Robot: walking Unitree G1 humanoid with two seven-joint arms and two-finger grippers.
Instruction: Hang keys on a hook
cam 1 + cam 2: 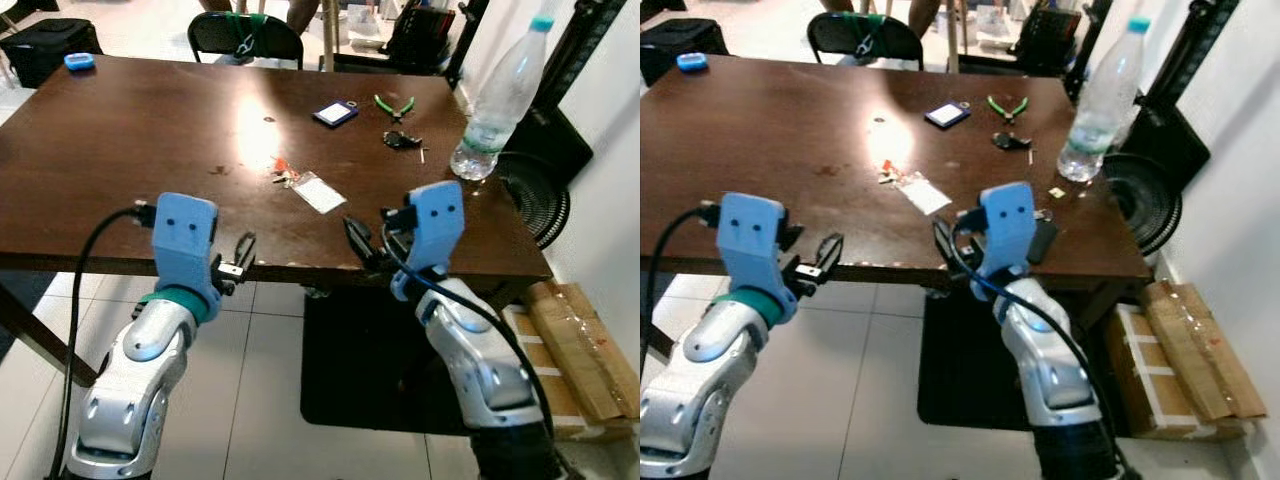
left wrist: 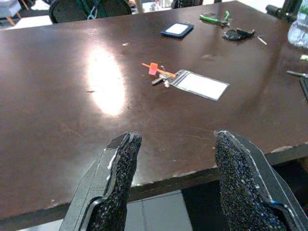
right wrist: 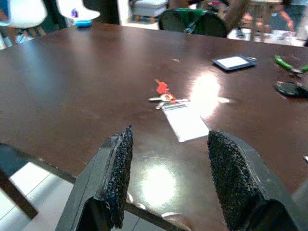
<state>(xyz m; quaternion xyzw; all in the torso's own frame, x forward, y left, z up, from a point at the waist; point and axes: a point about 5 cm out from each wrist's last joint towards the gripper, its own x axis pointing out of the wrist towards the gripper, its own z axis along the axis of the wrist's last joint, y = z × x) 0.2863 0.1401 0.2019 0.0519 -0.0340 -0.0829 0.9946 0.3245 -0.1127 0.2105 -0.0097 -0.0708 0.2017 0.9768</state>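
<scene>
The keys point(image 1: 284, 178) lie flat on the dark brown table point(image 1: 150, 150), near its middle, with a small red tag on them and a clear card holder point(image 1: 320, 192) touching them on the side toward the water bottle point(image 1: 492, 105). Taking the keys as the mark: the left hand point(image 1: 243, 256) hovers at the table's near edge, on the robot's side of the keys and a little to the left, its two black fingers point(image 2: 115, 185) spread apart with nothing between them. The right hand point(image 1: 362, 240) hovers over the same near edge, to the right of the keys and closer to the robot, its fingers point(image 3: 118, 175) likewise held apart and empty. Neither hand touches the keys.

Beyond the keys, farther from the robot, a dark blue badge holder point(image 1: 335, 112) lies flat; to the right of that sit green-handled pliers point(image 1: 394, 105) and a small black bunch point(image 1: 401, 140) whose make-up cannot be told. The water bottle stands upright well to the right of the keys, near the table's right edge. Far off to the left, at the far corner, is a small blue object point(image 1: 79, 62). A black chair point(image 1: 245, 35) stands behind the table, and flattened cardboard point(image 1: 580, 345) lies on the floor to the right, beside a black fan point(image 1: 535, 195)
</scene>
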